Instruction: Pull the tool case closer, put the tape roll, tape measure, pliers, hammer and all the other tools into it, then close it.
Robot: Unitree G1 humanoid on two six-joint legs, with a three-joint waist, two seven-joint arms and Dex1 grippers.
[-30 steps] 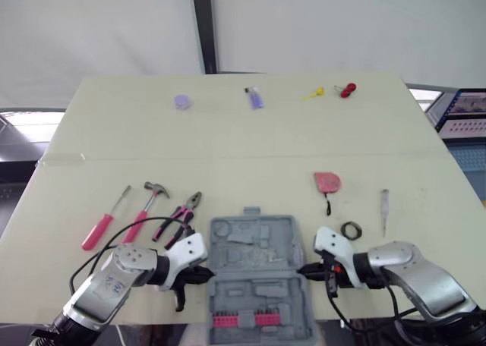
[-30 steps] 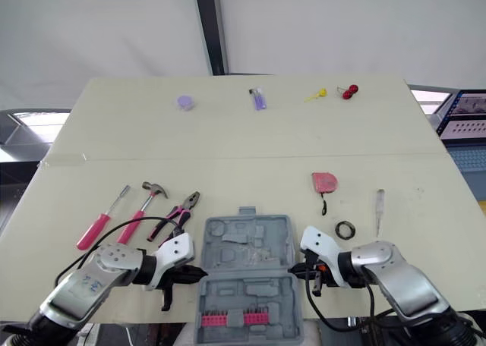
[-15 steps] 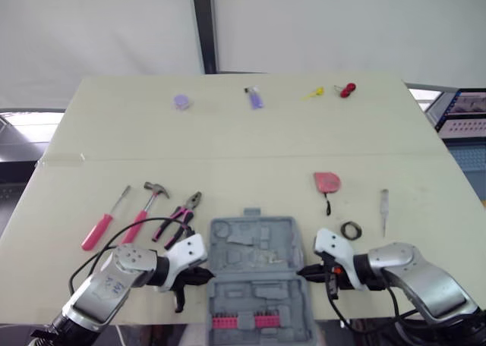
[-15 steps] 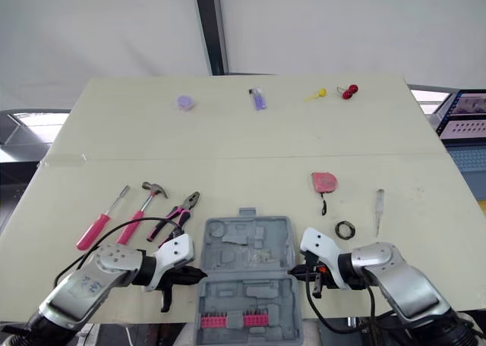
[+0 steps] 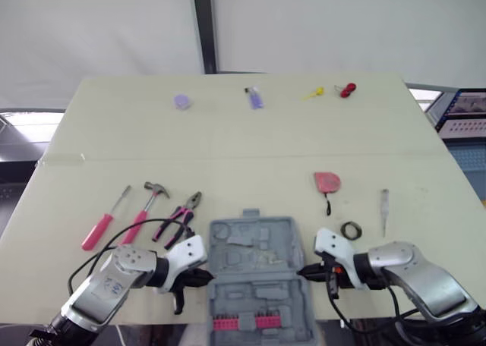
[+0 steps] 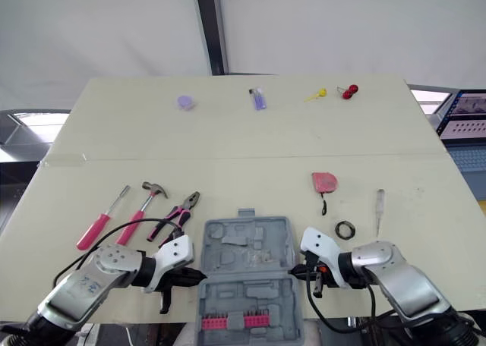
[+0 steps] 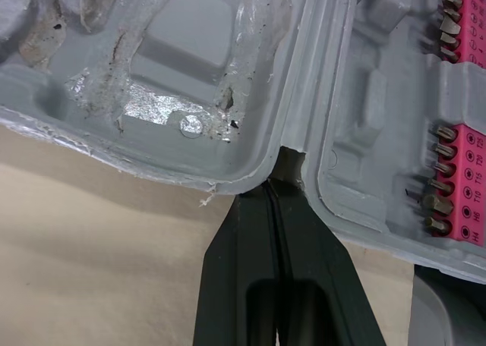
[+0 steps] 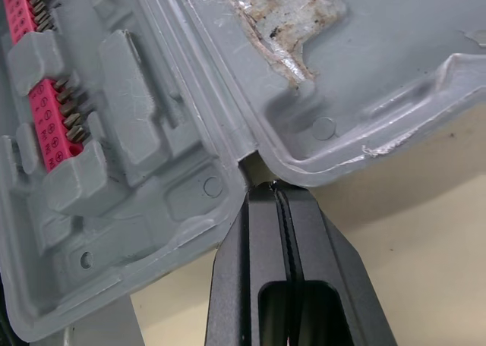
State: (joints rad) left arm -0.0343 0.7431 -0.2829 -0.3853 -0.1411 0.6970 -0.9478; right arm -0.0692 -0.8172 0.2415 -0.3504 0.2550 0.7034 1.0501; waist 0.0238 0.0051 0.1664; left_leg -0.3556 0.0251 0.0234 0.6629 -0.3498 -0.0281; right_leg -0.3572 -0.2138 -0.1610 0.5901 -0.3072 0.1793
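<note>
The grey tool case (image 5: 262,289) lies open and flat at the table's front middle, with pink bit strips (image 5: 243,322) in its near half. My left gripper (image 5: 203,276) is shut, and its tips press into the hinge notch (image 7: 287,162) on the case's left side. On the opposite side, my right gripper (image 5: 302,271) is shut with its tips at the hinge notch (image 8: 247,164). Left of the case lie a pink screwdriver (image 5: 102,223), hammer (image 5: 146,206) and pliers (image 5: 181,218). To its right lie a pink tape measure (image 5: 327,182), black tape roll (image 5: 350,230) and a small tester screwdriver (image 5: 385,209).
Along the table's far edge sit a purple disc (image 5: 181,102), a purple item (image 5: 255,98), a yellow piece (image 5: 313,95) and a red piece (image 5: 348,89). The case's near half overhangs the front table edge.
The case and both grippers have barely moved. The loose tools have not moved.
</note>
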